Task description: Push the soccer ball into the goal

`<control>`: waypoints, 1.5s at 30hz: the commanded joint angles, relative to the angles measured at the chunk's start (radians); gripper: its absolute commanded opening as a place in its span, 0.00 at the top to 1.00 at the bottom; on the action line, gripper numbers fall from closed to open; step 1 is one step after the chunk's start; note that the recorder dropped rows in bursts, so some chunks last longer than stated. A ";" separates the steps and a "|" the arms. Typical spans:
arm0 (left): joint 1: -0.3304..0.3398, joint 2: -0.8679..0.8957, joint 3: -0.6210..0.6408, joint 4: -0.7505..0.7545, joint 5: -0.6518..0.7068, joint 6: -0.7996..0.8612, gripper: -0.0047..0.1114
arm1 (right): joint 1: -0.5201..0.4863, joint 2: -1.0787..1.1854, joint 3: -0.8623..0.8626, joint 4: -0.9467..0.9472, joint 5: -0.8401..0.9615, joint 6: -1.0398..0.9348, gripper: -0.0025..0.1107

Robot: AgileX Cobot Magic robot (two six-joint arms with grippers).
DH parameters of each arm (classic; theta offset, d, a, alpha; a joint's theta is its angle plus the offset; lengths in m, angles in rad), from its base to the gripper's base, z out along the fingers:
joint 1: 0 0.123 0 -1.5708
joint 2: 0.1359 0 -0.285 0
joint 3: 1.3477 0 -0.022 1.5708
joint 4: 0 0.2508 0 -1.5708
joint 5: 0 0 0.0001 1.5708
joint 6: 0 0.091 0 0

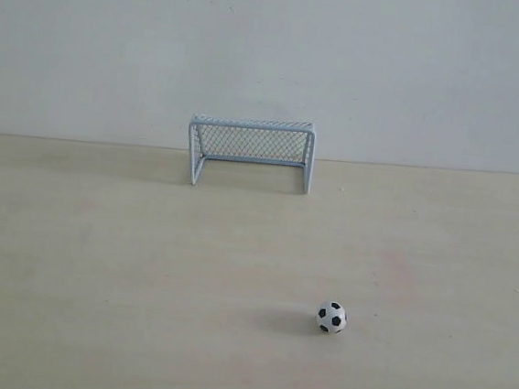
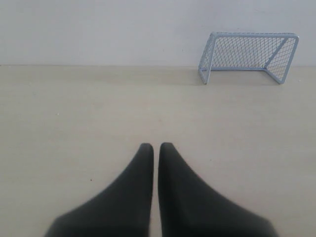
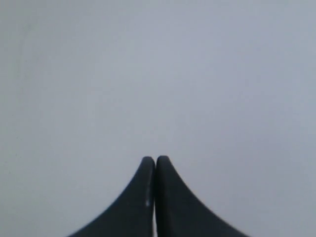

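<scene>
Nothing done yet: we find the soccer ball (image 1: 330, 317) well short of the goal (image 1: 251, 152), at its 5 o'clock, nothing touching it. We note left gripper (image 2: 156, 146) and right gripper (image 3: 155, 159) both pinched closed, empty.

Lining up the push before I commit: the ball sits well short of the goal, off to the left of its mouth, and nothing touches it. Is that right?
Not quite. In the exterior view the ball lies off to the right of the mouth of the goal, not the left. It does sit well short of it, untouched.
</scene>
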 commanded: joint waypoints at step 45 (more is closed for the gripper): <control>-0.008 -0.004 0.003 -0.011 0.000 -0.007 0.92 | 0.351 1.590 -0.867 -0.090 1.105 -1.250 0.98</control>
